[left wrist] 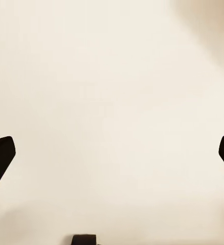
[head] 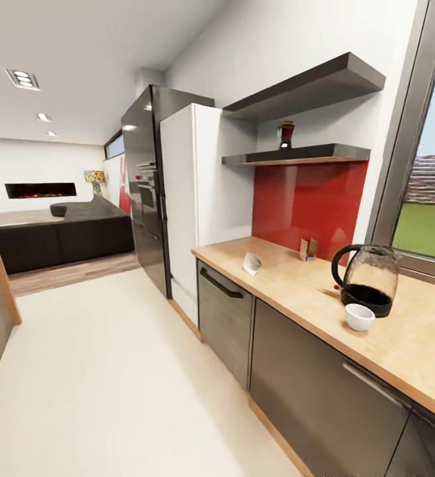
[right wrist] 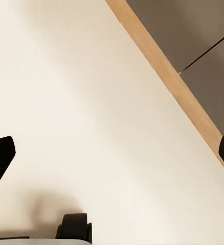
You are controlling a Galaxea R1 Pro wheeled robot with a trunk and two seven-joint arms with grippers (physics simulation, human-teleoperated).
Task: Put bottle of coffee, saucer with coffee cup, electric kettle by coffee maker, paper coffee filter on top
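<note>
Spreading wide, our left gripper (left wrist: 112, 153) shows its fingertips at opposite frame edges over bare cream floor (left wrist: 112, 92), holding nothing. Our right gripper (right wrist: 112, 153) is equally wide and empty, with a wood plinth (right wrist: 168, 87) and grey cabinets (right wrist: 194, 30) at upper right. Our head view adds the countertop (head: 296, 285) at right, carrying the electric kettle (head: 368, 279), the coffee cup (head: 359, 317) just in front of it, and the paper coffee filter (head: 251, 263) farther left; the bottle of coffee (head: 285, 134) stands on the shelf (head: 296, 157) above.
</note>
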